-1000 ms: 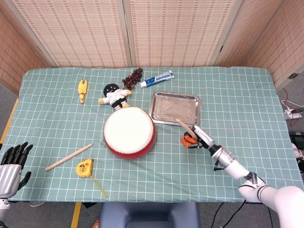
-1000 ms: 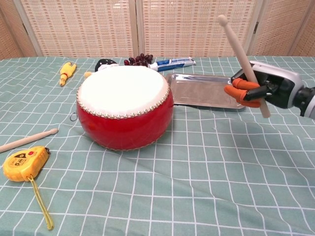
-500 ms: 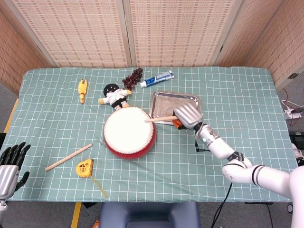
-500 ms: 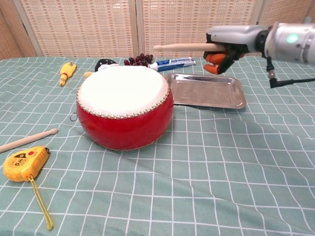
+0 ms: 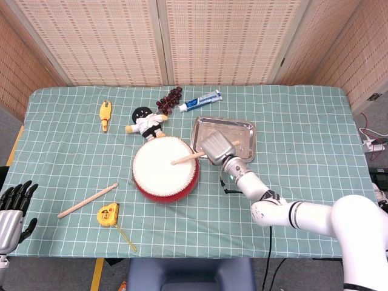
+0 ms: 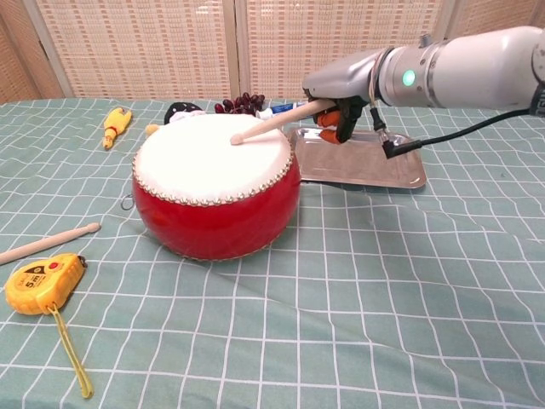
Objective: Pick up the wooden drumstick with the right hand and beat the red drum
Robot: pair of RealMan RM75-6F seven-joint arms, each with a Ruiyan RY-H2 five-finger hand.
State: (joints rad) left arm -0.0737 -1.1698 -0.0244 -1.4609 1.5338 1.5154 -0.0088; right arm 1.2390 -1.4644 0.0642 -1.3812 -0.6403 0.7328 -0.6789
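Observation:
The red drum (image 5: 165, 169) (image 6: 216, 184) with a white skin stands at the table's middle. My right hand (image 5: 216, 148) (image 6: 337, 95) hovers at the drum's right edge and grips a wooden drumstick (image 5: 185, 159) (image 6: 266, 124). The stick slants down to the left, and its tip lies on or just above the drum skin near the centre. A second wooden drumstick (image 5: 88, 200) (image 6: 47, 243) lies on the cloth left of the drum. My left hand (image 5: 13, 209) hangs off the table's left front corner, fingers apart and holding nothing.
A metal tray (image 5: 243, 131) (image 6: 404, 169) lies right behind my right hand. A yellow tape measure (image 5: 108, 214) (image 6: 43, 284) sits front left. A doll (image 5: 145, 122), grapes (image 5: 170, 99), toothpaste (image 5: 200, 100) and a yellow toy (image 5: 105, 115) line the far side.
My right hand swung from the table's right, up and leftward over the tray. The drumstick went from upright to level, then dipped until its tip reached the drum skin.

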